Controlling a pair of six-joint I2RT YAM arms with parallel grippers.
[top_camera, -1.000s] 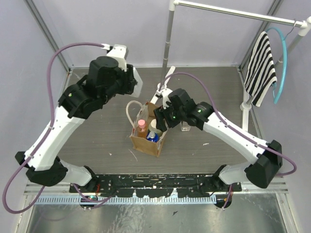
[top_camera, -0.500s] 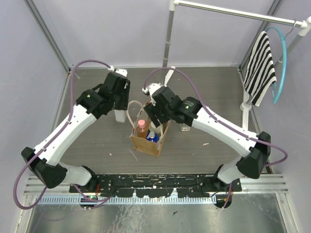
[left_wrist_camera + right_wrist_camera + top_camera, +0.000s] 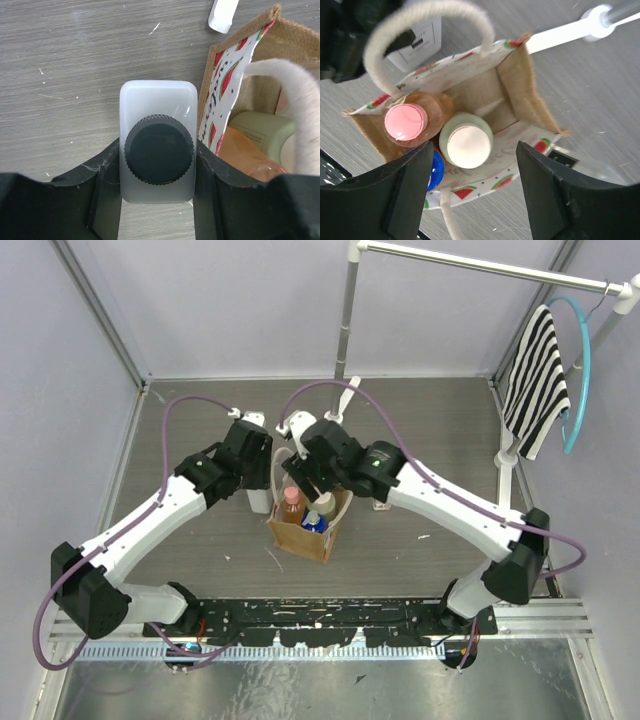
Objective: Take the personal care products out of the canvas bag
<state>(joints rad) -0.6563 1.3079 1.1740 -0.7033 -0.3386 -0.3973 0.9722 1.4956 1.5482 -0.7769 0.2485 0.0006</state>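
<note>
The canvas bag stands mid-table with cream handles. In it are a peach bottle with a pink cap, a cream bottle and a blue bottle. My left gripper is shut on the white squarish bottle, which has a black cap, just left of the bag. My right gripper is open above the bag's mouth, over the cream bottle's cap, the pink cap and the blue bottle. A clear bottle stands right of the bag, partly hidden.
A clothes rack pole rises behind the bag, its white foot on the table. A striped cloth and a teal hanger hang at the right. Grey walls close in the table.
My left arm has come down and toward the bag's left side with the white bottle. My right gripper has moved left to sit over the bag's mouth.
</note>
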